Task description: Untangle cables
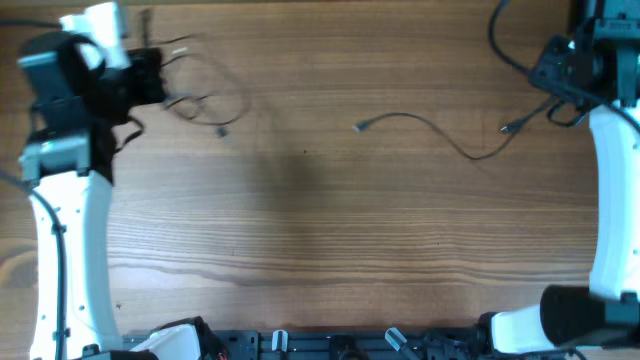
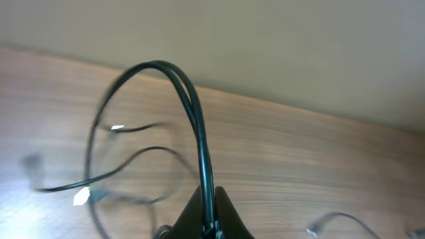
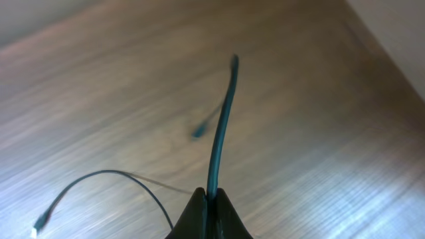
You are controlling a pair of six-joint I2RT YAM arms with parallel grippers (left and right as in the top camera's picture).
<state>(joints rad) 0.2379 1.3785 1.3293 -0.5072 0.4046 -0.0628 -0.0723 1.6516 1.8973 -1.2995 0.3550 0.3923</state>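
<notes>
Wood table (image 1: 320,250). Far-left: left gripper (image 2: 210,199) pinched on doubled cable loop (image 2: 189,99), blurred tangle (image 1: 205,100) trailing onto table just beside. Far-right: right gripper (image 3: 208,198) pinched on cable end (image 3: 222,119). Mid-table: cable (image 1: 440,135) running up to right gripper, well apart from tangle, plug (image 1: 361,126) at each end.

Two cable groups set well apart on a table (image 1: 320,230).
The looped cables (image 1: 200,110) are gathered at the far left, pinched in the left gripper (image 2: 208,199). The single cable (image 1: 472,157) is stretched across the middle-right, and its right end is clamped in the right gripper (image 3: 210,196) near the far right corner.
</notes>
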